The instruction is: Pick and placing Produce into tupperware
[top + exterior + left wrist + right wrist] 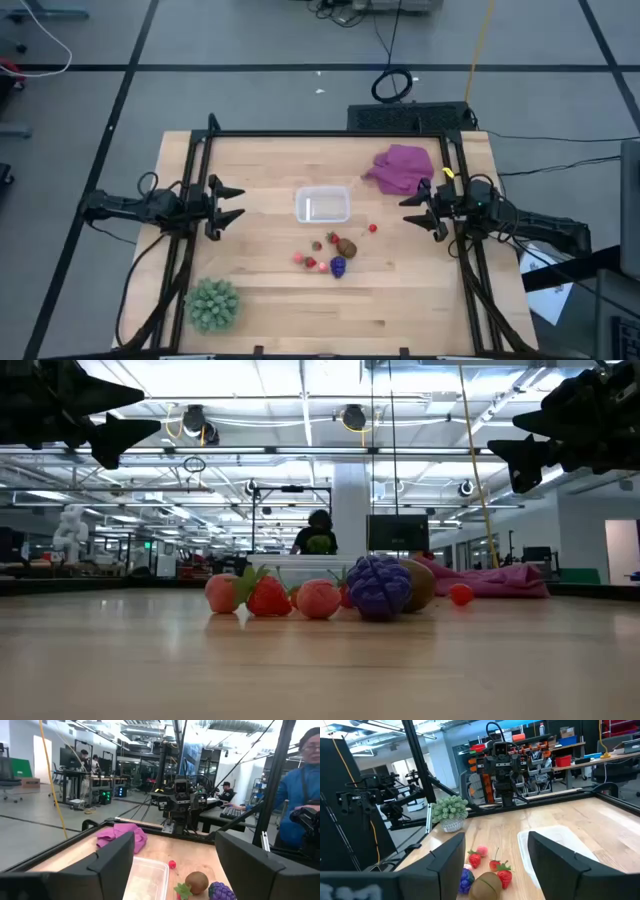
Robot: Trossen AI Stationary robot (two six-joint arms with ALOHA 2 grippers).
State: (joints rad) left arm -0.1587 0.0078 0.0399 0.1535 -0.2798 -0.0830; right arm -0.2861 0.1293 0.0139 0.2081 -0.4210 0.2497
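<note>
The clear tupperware (322, 205) sits flat on the middle of the table. The produce lies just near of it: several red strawberries (310, 262), a brown round piece (346, 247), a dark purple grape cluster (338, 266) and a small red piece (373, 228) off to the right. My left gripper (235, 203) hovers open at the table's left, above table height, pointing at the tupperware. My right gripper (410, 210) hovers open at the right, facing it. The low view shows the fruits (318, 598) in a row, with both grippers high above them.
A purple-magenta cloth (400, 168) lies at the far right corner, beside my right arm. A green potted plant rests at the near left corner. A black frame (300, 133) borders the table. A person (300, 795) stands beyond the table.
</note>
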